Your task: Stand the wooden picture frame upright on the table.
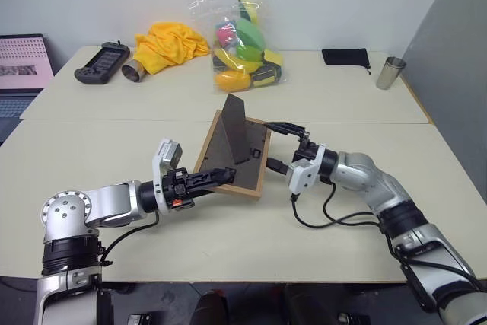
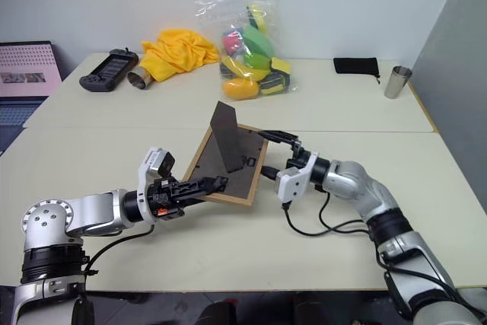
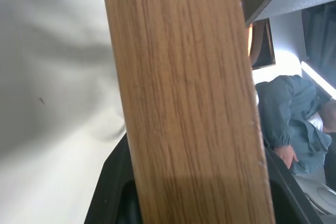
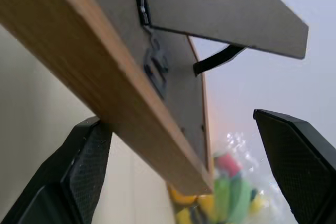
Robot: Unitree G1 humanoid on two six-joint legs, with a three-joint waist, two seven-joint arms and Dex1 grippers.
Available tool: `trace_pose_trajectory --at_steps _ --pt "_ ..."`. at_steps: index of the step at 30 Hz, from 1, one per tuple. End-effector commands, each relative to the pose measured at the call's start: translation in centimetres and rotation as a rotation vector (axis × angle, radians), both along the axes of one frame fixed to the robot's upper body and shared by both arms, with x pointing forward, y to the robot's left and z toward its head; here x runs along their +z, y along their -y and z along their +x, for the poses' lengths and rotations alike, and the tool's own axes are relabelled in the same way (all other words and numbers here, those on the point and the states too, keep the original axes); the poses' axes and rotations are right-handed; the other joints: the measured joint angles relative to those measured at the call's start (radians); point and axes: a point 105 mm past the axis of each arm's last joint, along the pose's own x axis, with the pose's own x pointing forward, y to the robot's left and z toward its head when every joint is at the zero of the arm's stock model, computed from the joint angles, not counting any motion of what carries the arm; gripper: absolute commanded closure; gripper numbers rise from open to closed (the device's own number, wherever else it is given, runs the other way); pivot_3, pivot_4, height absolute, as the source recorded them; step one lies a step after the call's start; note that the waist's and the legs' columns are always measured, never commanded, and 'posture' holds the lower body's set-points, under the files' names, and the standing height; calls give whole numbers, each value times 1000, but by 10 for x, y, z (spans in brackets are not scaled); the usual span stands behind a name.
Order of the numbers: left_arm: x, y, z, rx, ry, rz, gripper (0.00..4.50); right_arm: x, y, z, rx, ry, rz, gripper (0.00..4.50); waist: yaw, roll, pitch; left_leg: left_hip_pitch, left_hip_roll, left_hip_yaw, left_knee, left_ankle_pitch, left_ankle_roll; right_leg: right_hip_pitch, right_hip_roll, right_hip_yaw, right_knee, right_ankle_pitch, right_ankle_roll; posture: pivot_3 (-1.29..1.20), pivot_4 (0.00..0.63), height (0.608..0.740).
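The wooden picture frame (image 1: 232,154) is being held tilted, back side up, approx. mid-table, a bit toward the near edge, w/ its fold-out stand (image 1: 236,129) sticking up from the dark back. Its near-left edge is being lifted and the far edge is also up in the air, well clear of the table (image 1: 91,142). It's being judged as light and stiff, a rigid wood rim w/ a thin back board; the front is prob. glazed, so fragile if dropped. The smooth rim may slip in a narrow pinch. The hinged stand is likely being the weak part, not a place to grab. Best hold: the wood rim, on opposite edges.

The left gripper (image 1: 222,176) is being kept partly closed, its fingers pinching the frame's near-left rim. The right gripper (image 1: 285,146) is being held wide open, jaws spread either side of the frame's right edge, w/ nothing gripped.

Bagged toys (image 1: 242,39), a yellow cloth (image 1: 169,45) and a metal cup (image 1: 389,73) are lying well apart along the far edge.
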Motion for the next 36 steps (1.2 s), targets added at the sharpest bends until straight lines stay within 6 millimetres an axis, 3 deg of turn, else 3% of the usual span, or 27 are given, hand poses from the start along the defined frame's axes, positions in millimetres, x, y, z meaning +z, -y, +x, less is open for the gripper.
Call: trace_pose_trajectory --at_steps 1,5,9,15,16,18,23,27,29,34,36 --pt "11 6 -6 -13 39 -29 3131 15 -8 -2 47 82 54 67 10 0 0 0 0 0 0 0 0 0 0 0 0 0 0 0 150 740" --pt "12 7 -5 -5 46 -34 3131 9 -6 -1 52 82 40 610 16 0 0 0 -1 0 0 0 0 0 -1 0 0 0 0 0 150 740" --pt "11 10 -7 -17 49 -32 3131 8 -5 0 52 94 35 1672 17 0 0 0 -1 0 0 0 0 0 -1 0 0 0 0 0 150 740" --pt "12 11 -5 -2 57 -25 3131 9 1 4 37 97 32 2825 16 0 0 0 -1 0 0 0 0 0 -1 0 0 0 0 0 150 740" --pt "12 10 -4 0 59 -24 3131 9 2 4 32 92 33 2845 16 0 0 0 -1 0 0 0 0 0 -1 0 0 0 0 0 150 740" --pt "14 9 -4 11 66 -28 2451 7 4 5 31 76 35 2865 16 0 0 0 -1 0 0 0 0 0 -1 0 0 0 0 0 150 740" --pt "32 -12 4 108 135 -12 1488 3 13 6 37 -31 62 3196 14 0 0 0 -1 0 0 0 1 0 -1 0 0 0 0 0 150 740" --pt "72 -51 19 281 300 68 583 1 24 12 19 -261 107 3196 12 -1 0 0 -1 0 0 -1 2 0 -1 0 0 0 0 0 150 740" --pt "84 -59 19 316 360 100 150 1 25 13 29 -394 144 3197 12 -1 0 0 -1 0 0 -1 2 1 -1 -1 0 0 0 0 150 740" --pt "63 -63 15 341 524 516 0 22 16 20 117 -884 347 3198 9 1 1 0 0 0 0 0 0 1 -1 0 -1 0 0 0 150 740" --pt "52 -61 20 355 640 705 0 25 6 29 142 -1157 429 3198 11 1 1 0 0 0 0 0 0 1 -1 -1 -1 0 0 0 150 740"
